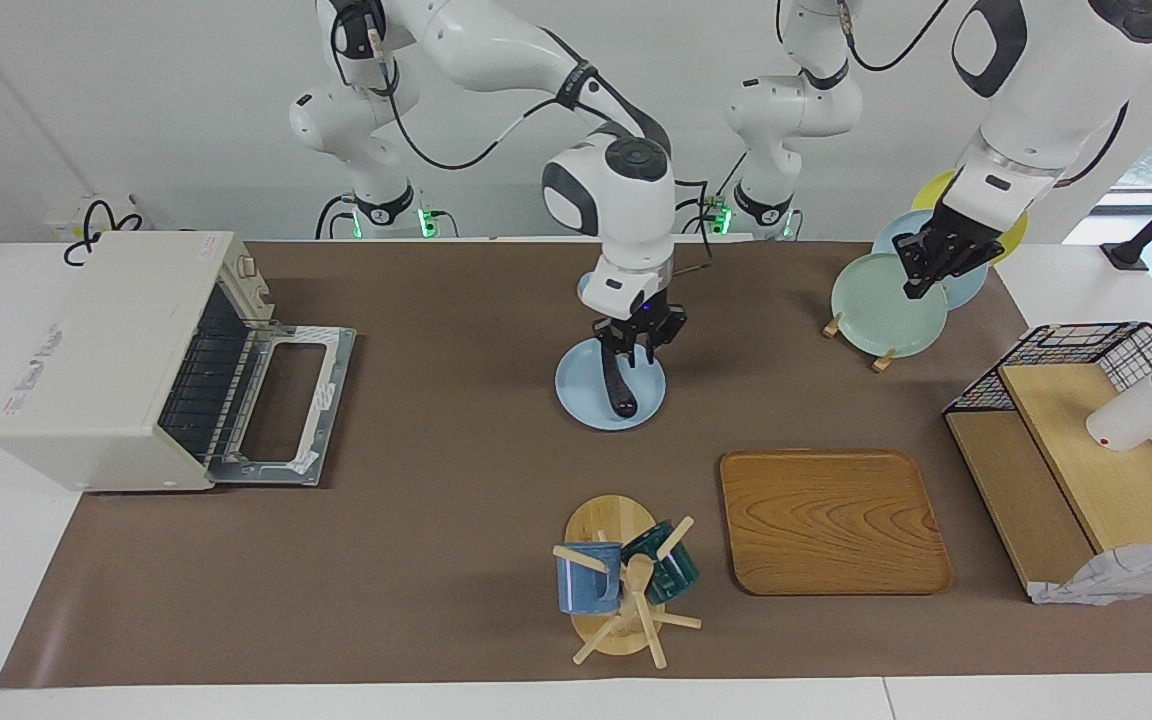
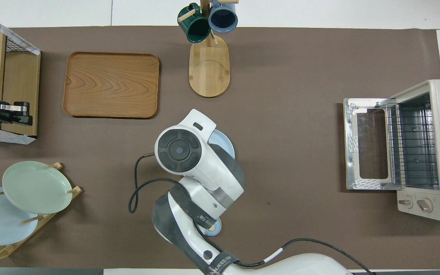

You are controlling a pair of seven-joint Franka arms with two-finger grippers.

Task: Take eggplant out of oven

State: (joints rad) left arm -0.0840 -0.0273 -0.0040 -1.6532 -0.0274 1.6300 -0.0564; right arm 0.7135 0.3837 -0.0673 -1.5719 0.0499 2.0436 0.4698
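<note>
The dark purple eggplant lies on a light blue plate in the middle of the table, well apart from the oven. My right gripper is in the air above the eggplant. In the overhead view the right arm covers the eggplant and only the plate's rim shows. The cream-white oven stands at the right arm's end of the table, its door folded down flat. Its wire rack holds nothing. My left gripper waits in the air near the plate rack.
A wooden tray and a mug tree with two mugs stand farther from the robots than the plate. A rack of plates and a wire-and-wood shelf are at the left arm's end. A small blue disc lies under the right arm.
</note>
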